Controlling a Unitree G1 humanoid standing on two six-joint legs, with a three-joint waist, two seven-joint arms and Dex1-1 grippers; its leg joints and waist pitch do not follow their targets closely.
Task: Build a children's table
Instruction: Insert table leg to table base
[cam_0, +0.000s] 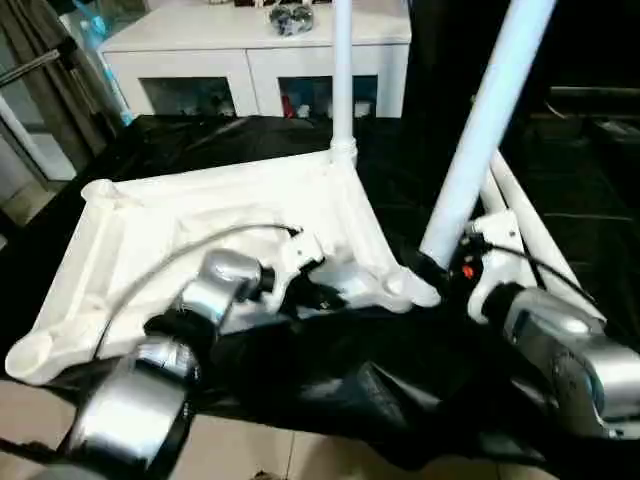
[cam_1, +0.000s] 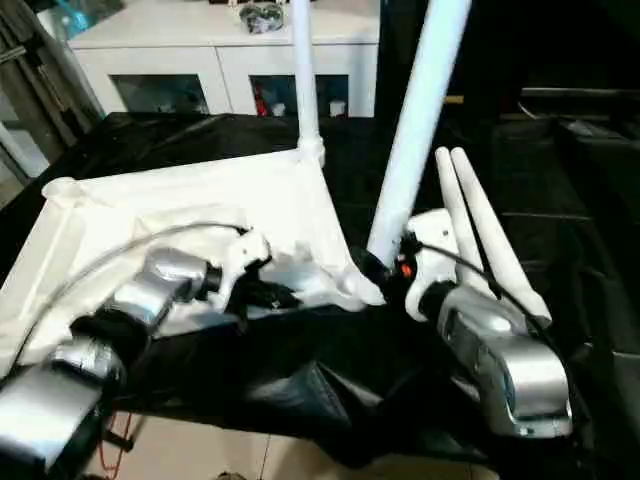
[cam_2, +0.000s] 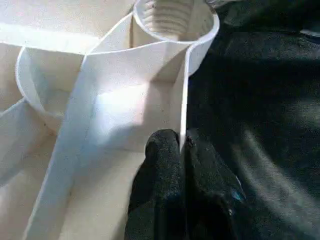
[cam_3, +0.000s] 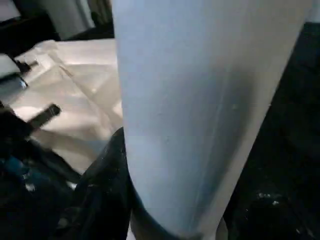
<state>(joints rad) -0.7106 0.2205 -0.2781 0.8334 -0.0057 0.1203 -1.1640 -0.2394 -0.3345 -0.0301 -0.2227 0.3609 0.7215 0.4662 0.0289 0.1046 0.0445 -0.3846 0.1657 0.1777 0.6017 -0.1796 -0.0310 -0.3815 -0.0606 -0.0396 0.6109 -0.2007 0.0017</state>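
The white tabletop (cam_0: 200, 215) lies upside down on black cloth, ribbed side up. One white leg (cam_0: 342, 80) stands upright in its far right corner socket. My left gripper (cam_2: 182, 150) is shut on the thin rim wall beside the near right corner socket (cam_2: 172, 20). In the eye views that gripper (cam_0: 318, 292) sits at the tabletop's near edge. My right gripper (cam_0: 442, 265) is shut on the lower end of a second leg (cam_0: 485, 120), which leans up and to the right just beside the near right socket (cam_0: 412, 290). Two more legs (cam_1: 480, 230) lie on the cloth behind my right wrist.
A white cabinet (cam_0: 260, 60) with glass-fronted compartments stands behind the work, with a dark object (cam_0: 291, 17) on top. The black cloth (cam_0: 330, 390) hangs over the front edge above a tiled floor (cam_0: 30, 400). Dark furniture stands at the right.
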